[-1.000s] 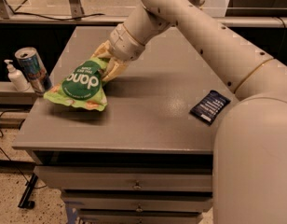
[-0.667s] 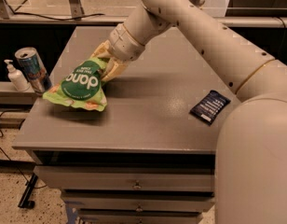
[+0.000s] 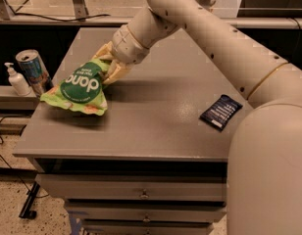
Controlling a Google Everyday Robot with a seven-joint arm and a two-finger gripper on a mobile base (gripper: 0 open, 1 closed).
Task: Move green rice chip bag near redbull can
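Note:
The green rice chip bag (image 3: 81,88) is a crinkly light-green pouch with a dark green circle and white lettering. It lies tilted at the left part of the grey table (image 3: 151,126). My gripper (image 3: 108,65) is at the bag's upper right end, its fingers shut on the bag's top edge. The redbull can (image 3: 35,71), blue and silver with a silver top, stands upright just left of the table's left edge, a short way from the bag.
A small white pump bottle (image 3: 16,80) stands left of the can. A small dark navy packet (image 3: 220,112) lies at the table's right side. Drawers (image 3: 141,195) sit under the tabletop. My arm reaches across the table from the right.

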